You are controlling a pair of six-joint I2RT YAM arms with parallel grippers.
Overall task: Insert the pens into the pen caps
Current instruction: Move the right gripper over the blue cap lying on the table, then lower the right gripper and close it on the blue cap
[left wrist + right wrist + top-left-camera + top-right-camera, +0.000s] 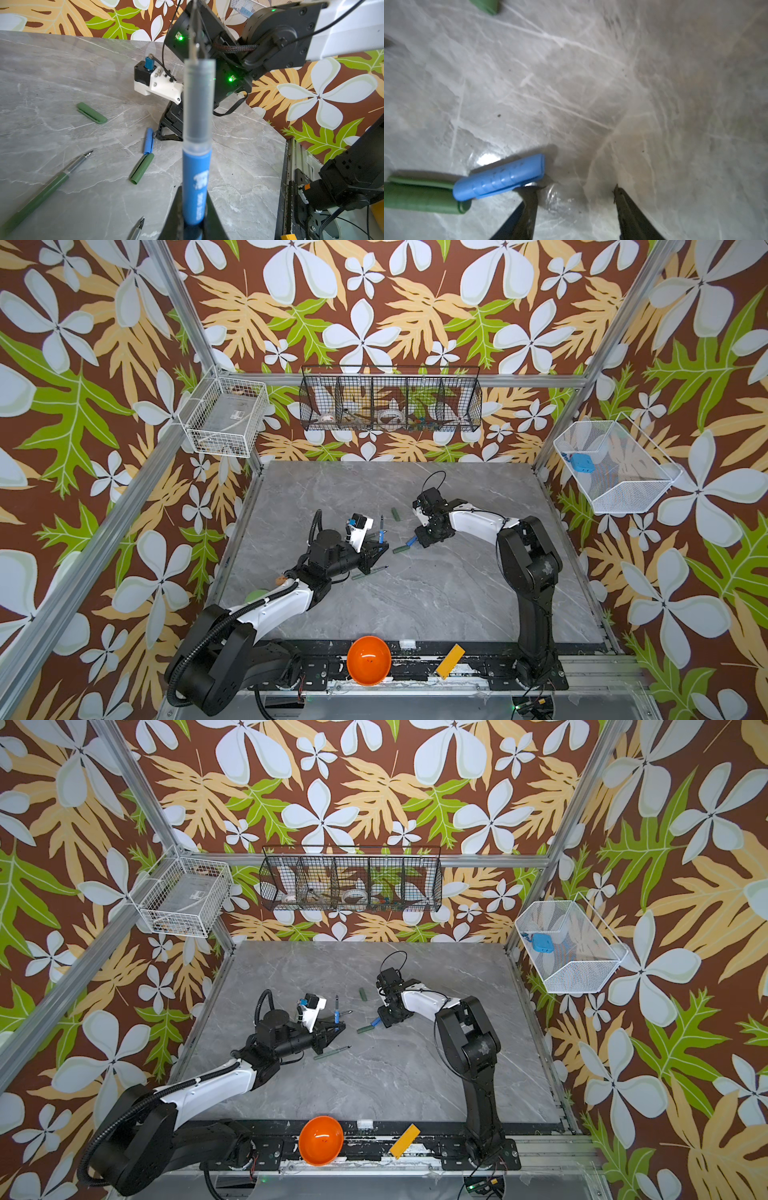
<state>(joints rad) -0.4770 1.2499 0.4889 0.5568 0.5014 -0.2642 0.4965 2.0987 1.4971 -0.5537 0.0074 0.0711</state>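
Observation:
My left gripper (382, 545) (194, 220) is shut on the rear end of the blue pen (381, 526) (196, 176), whose tip slants up and away. A dark green pen (41, 193) lies beside it, and another green pen (368, 572) lies just in front. The blue pen cap (411, 541) (499, 178) lies end to end with a dark green cap (401, 548) (421, 197). A second dark green cap (395, 513) (91, 113) lies farther back. My right gripper (422, 540) (575, 187) is open and low on the table, one fingertip against the blue cap's end, nothing between its jaws.
An orange bowl (368, 659) and a yellow block (450, 660) sit on the front rail. A black wire basket (390, 400) hangs on the back wall, with white wire baskets at the left (226, 416) and right (615, 466). Bare grey marble table (436, 605) spreads toward the front.

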